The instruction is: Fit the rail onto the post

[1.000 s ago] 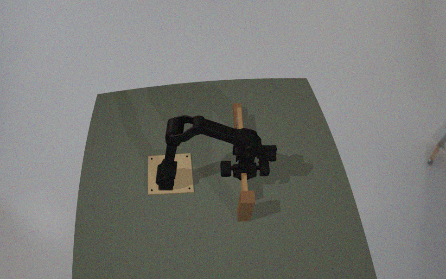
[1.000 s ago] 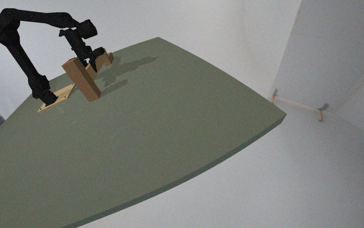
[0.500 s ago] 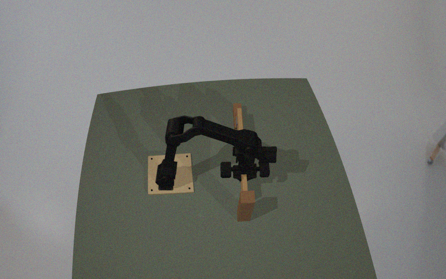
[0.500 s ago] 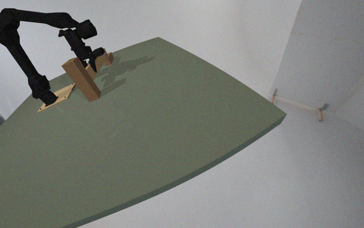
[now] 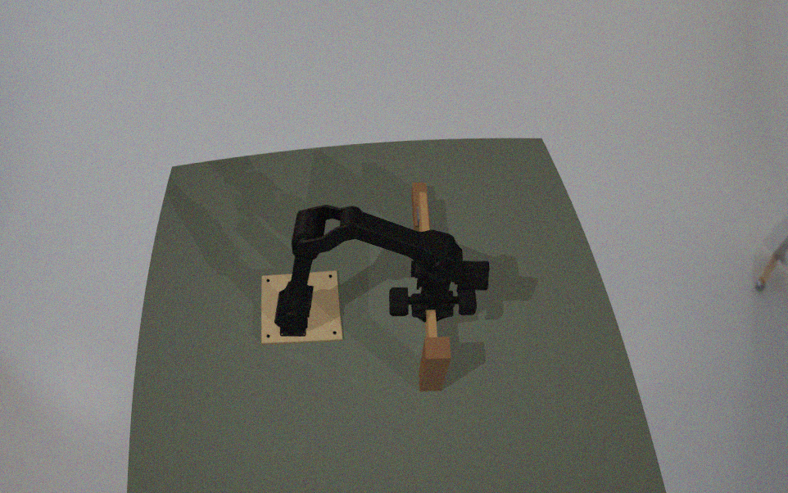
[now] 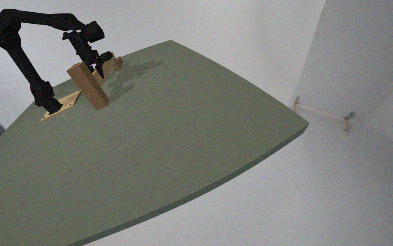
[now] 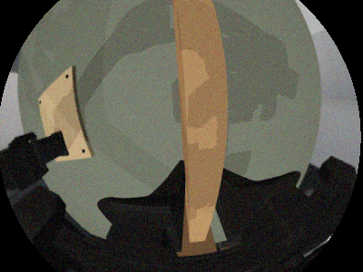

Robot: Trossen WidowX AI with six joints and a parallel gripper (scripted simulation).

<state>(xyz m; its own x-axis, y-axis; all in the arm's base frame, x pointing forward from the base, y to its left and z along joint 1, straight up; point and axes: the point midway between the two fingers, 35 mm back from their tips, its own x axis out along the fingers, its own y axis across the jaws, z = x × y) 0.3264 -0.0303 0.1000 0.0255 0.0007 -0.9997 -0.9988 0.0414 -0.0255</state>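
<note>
The long wooden rail (image 5: 431,324) (image 6: 107,70) (image 7: 204,100) runs from the footboard block (image 5: 415,203) (image 6: 119,64) to the brown post (image 5: 434,373) (image 6: 90,86). Its far end sits at the bracket on that block. Its near end is raised off the table and looks close against the post, roughly level; I cannot tell whether it touches. The pegs and holes are hidden. My gripper (image 5: 432,312) (image 6: 97,73) (image 7: 192,163) is shut on the rail near its post end, with one finger on each side.
The pale base plate (image 5: 269,310) (image 6: 73,99) (image 7: 50,111) carries the arm's base, to the left of the rail in the top view. The arm reaches over the rail. The post stands taller than the footboard block. The green table (image 5: 378,441) (image 6: 188,144) has its far edge beyond that block.
</note>
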